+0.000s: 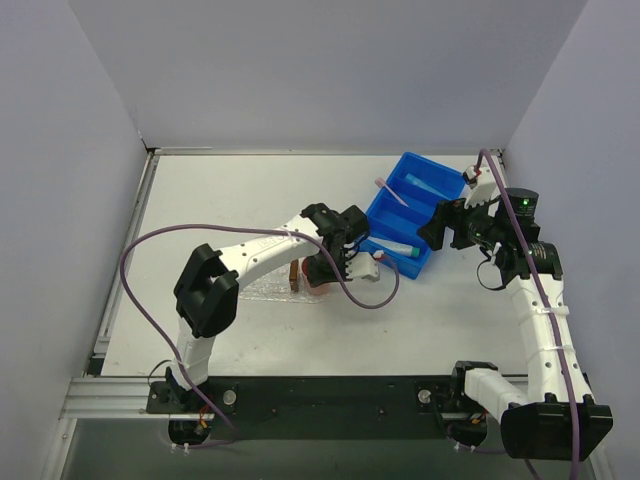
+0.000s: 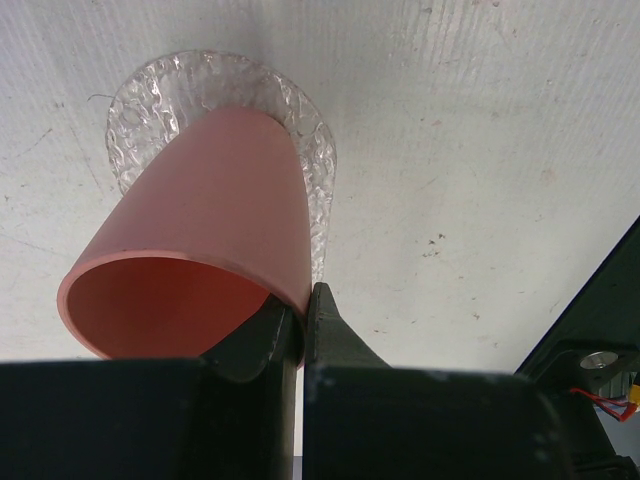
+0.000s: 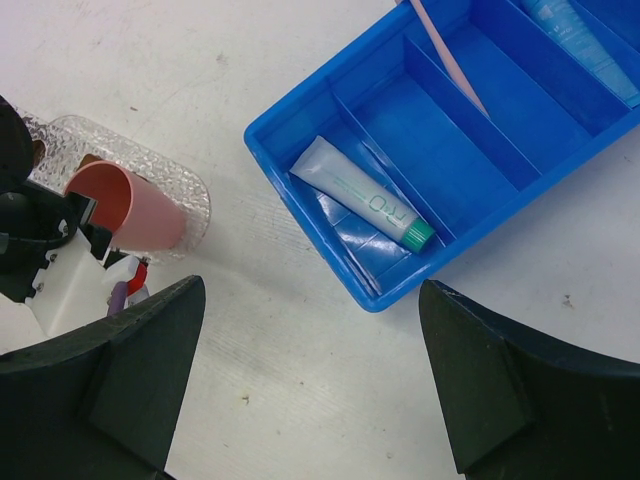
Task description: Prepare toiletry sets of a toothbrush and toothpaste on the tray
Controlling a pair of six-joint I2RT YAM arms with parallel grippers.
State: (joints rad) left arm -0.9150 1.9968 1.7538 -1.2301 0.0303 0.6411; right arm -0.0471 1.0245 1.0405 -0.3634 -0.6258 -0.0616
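My left gripper (image 2: 303, 318) is shut on the rim of a pink cup (image 2: 200, 230), which stands upright on the clear bumpy tray (image 2: 150, 100). From above, the left gripper (image 1: 322, 268) sits at the tray (image 1: 262, 290) near the table's middle. The pink toothbrush (image 3: 450, 60) lies in the blue bin, as do a whitish-grey toothpaste tube with a teal cap (image 3: 360, 205) and a light blue toothpaste tube (image 3: 580, 40). My right gripper (image 3: 312, 295) hangs open and empty above the bin's near corner, also seen from above (image 1: 440, 225).
The blue divided bin (image 1: 410, 215) stands right of centre, close to the left wrist. Grey walls close off the table on three sides. The pink cup (image 3: 130, 205) and tray (image 3: 195, 195) lie left of the bin.
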